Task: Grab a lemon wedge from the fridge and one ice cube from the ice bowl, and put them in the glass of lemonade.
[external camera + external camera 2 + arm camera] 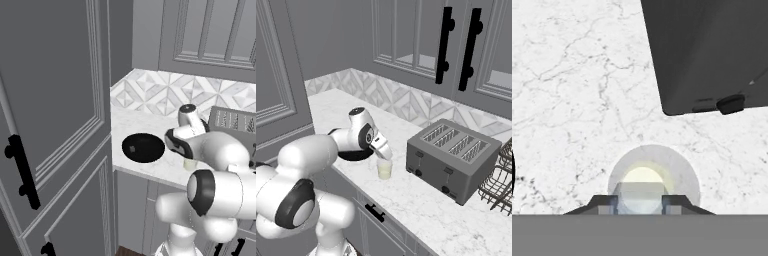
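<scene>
Pale ice cube (639, 198) sits clenched between the gripper (639, 204) jaws, bottom centre, directly over the glass of lemonade (677, 170).

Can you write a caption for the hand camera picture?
Gripper holds an ice cube right above the glass of lemonade, beside the toaster.

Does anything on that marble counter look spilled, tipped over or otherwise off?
Nothing stands out. The small clear glass of lemonade stands upright, no puddle around it. The gripper holds a pale ice cube over it. The wide black ice bowl sits flat.
</scene>
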Available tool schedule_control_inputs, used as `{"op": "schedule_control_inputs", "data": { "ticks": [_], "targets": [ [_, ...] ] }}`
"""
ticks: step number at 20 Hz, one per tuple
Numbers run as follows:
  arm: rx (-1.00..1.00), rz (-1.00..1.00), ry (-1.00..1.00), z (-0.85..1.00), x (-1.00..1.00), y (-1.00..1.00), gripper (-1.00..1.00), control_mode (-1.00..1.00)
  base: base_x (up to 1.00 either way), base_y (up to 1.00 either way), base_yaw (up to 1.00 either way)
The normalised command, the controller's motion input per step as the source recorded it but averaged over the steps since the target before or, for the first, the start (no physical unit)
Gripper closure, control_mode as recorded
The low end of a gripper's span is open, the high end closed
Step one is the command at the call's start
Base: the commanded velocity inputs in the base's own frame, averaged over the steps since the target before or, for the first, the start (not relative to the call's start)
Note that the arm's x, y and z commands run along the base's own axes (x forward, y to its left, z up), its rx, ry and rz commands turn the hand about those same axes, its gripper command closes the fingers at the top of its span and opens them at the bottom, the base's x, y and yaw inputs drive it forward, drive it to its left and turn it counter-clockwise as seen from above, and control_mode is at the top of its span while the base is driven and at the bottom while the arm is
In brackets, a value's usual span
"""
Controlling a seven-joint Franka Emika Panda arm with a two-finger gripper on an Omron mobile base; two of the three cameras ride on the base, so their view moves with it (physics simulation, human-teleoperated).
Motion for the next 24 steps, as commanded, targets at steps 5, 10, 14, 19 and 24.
{"op": "schedule_control_inputs", "data": {
  "ticks": [5,10,14,19,24],
  "targets": [
    [0.0,0.0,0.0,-0.08,0.02,-0.21,1.0,-1.0,0.0,0.0,0.0],
    [0.0,0.0,0.0,-0.16,0.01,-0.03,1.0,-1.0,0.0,0.0,0.0],
    [0.0,0.0,0.0,-0.16,-0.01,0.0,1.0,-1.0,0.0,0.0,0.0],
    [0.0,0.0,0.0,0.0,0.0,0.0,-1.0,-1.0,0.0,0.0,0.0],
    [0.0,0.0,0.0,0.0,0.0,0.0,-1.0,-1.0,0.0,0.0,0.0]
  ]
}}
